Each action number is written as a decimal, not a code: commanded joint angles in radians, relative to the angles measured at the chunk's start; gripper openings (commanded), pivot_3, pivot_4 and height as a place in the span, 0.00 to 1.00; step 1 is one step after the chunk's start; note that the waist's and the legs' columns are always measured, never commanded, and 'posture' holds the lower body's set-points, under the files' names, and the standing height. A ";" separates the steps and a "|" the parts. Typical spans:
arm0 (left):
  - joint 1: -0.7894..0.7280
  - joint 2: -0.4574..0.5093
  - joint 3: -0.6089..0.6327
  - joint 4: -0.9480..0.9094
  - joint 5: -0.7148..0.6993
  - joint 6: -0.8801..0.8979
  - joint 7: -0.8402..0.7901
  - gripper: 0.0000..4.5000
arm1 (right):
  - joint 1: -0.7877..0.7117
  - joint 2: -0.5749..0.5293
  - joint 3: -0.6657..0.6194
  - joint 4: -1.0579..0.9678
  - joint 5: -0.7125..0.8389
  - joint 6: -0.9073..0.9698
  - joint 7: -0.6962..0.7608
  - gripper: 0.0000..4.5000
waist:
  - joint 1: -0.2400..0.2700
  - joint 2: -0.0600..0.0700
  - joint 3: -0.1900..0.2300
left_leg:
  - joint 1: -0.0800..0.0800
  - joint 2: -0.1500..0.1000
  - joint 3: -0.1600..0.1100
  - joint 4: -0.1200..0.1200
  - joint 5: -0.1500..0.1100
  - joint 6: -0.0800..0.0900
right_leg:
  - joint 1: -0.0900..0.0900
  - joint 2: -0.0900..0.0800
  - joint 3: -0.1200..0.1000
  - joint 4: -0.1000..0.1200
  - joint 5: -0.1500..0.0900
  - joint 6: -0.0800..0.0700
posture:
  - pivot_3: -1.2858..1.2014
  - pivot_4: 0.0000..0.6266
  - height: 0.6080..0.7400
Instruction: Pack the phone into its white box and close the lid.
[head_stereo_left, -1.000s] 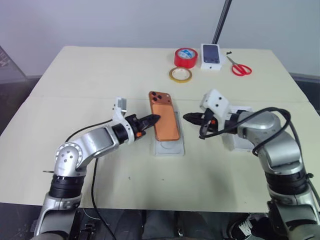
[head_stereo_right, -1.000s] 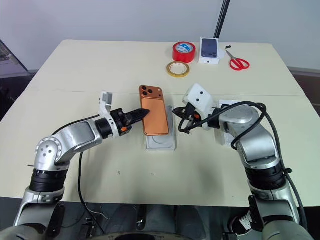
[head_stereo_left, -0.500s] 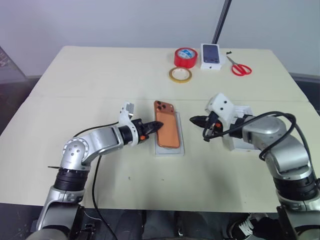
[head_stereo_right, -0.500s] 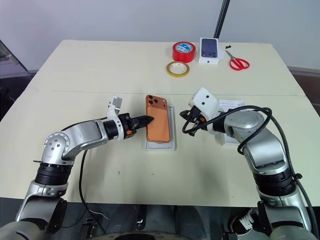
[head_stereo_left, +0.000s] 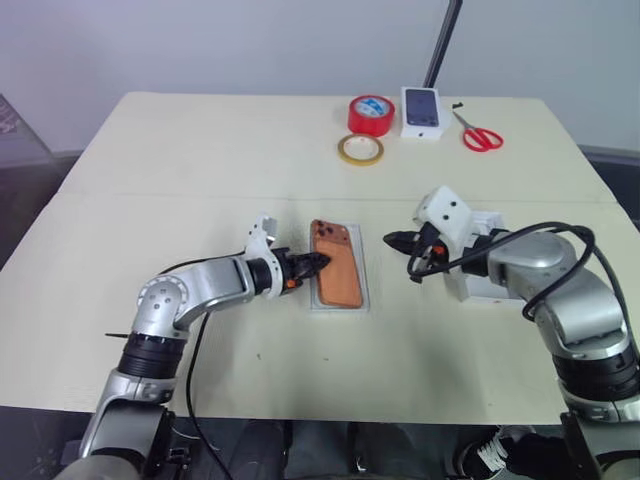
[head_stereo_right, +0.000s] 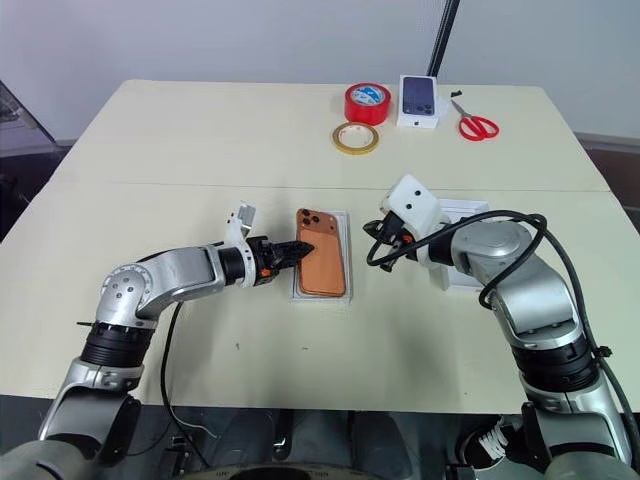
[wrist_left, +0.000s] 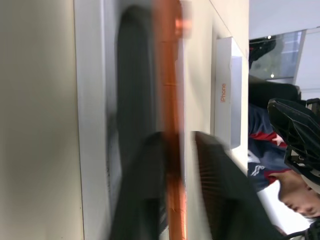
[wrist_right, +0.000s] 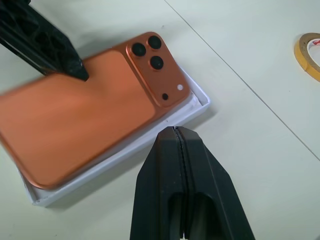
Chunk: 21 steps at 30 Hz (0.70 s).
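Setting: lab/test bench. Cream table (head_stereo_right: 200, 140) against plain grey wall. Bench clutter at the table's 12–1 o'clock edge: red tape roll (head_stereo_right: 368, 103), yellow tape roll (head_stereo_right: 356, 138), red-handled scissors (head_stereo_right: 476, 123), black stand pole (head_stereo_right: 446, 35).

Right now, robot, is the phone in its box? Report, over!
Left pincer open at phone, right pincer shut, clear. Phone over white box, not yet down in it. Lid not yet on.

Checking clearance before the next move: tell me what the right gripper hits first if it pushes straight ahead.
Probably the white box's near wall, with the phone just beyond; the right gripper looks shut and apart from both.
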<state>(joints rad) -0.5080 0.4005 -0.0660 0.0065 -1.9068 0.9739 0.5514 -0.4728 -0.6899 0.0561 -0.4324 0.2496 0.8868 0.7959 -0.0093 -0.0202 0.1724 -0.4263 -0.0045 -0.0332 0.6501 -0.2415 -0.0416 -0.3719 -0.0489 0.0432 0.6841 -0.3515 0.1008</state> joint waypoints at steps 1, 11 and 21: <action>-0.021 0.001 0.021 -0.027 -0.016 0.009 -0.021 0.73 | 0.000 -0.020 0.005 -0.035 0.009 -0.008 -0.008 0.00 | -0.001 0.000 0.000 | 0.000 0.000 0.000 0.000 0.000 -0.001 | 0.000 0.000 0.000 0.000 0.000 0.000 | 0.52 0.24 0.77; -0.007 0.259 0.097 -0.140 0.135 0.068 -0.143 0.94 | -0.026 -0.041 0.071 -0.007 -0.026 0.009 -0.038 0.00 | -0.003 0.000 0.000 | 0.000 0.001 0.000 -0.001 0.000 -0.001 | -0.001 0.001 0.000 0.000 0.000 0.000 | 0.52 0.24 0.77; -0.050 0.329 -0.101 -0.194 0.699 0.107 -0.449 0.11 | -0.081 -0.024 0.290 0.062 -0.189 0.003 -0.114 0.00 | -0.001 0.000 0.000 | 0.000 0.000 0.001 -0.001 0.000 0.000 | 0.000 0.001 0.000 -0.001 0.000 0.000 | 0.52 0.24 0.77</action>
<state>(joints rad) -0.5290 0.7361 -0.1300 -0.1526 -1.2950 1.0781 0.1575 -0.5248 -0.7201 0.3316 -0.3645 0.0964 0.9052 0.7011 -0.0098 -0.0201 0.1726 -0.4264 -0.0048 -0.0324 0.6489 -0.2416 -0.0414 -0.3724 -0.0472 0.0431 0.6832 -0.3516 0.1006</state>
